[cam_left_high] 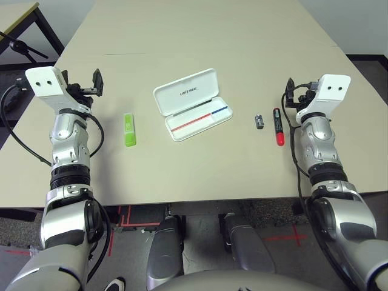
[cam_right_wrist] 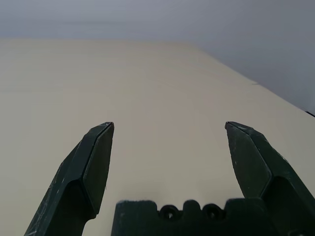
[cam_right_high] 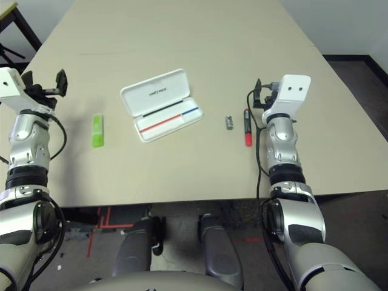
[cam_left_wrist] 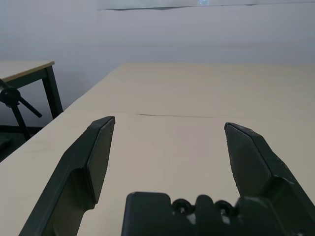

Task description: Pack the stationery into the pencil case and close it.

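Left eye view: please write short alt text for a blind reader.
An open white pencil case lies mid-table, a green bar to its left, a small grey piece and red-capped marker to its right. Both arms hover at the sides.

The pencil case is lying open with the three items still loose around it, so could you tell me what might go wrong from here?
1. The tiny grey metallic piece lies flat beside the red-capped marker; the right claw could nudge one while taking the other.
2. The pencil case sits unrestrained and could slide when items are dropped in.
3. The green bar lies flat, so the left claw may scrape the table.
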Motion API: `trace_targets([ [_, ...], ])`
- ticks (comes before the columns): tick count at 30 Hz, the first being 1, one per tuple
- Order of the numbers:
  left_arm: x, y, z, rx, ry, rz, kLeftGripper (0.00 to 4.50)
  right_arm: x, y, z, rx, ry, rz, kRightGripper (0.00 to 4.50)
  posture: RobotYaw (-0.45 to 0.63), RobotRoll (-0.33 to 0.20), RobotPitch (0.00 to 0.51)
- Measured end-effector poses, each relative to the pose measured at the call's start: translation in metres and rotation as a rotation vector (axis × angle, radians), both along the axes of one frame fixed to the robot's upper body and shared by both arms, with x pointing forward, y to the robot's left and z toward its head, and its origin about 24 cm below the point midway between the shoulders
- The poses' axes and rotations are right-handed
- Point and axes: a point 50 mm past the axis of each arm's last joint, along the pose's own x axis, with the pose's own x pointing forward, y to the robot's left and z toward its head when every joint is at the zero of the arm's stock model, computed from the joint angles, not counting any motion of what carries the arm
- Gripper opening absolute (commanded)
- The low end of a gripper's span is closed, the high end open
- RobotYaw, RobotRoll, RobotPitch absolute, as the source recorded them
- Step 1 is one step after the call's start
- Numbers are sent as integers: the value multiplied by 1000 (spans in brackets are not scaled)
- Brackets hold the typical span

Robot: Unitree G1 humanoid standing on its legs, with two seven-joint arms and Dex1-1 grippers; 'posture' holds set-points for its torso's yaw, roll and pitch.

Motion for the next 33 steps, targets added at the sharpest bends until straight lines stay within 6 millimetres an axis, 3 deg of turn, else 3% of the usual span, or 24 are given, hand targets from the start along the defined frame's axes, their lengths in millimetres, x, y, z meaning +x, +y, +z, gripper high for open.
trace_targets([
  [18,1,-2,-2,-11,1,2,4500,0,-1,0,-8,0,18,4483,-126,0,157],
  [33,-10,3,5,22,2,-25,4500,-1,-3,21,-132,81,396,4483,-85,0,173],
])
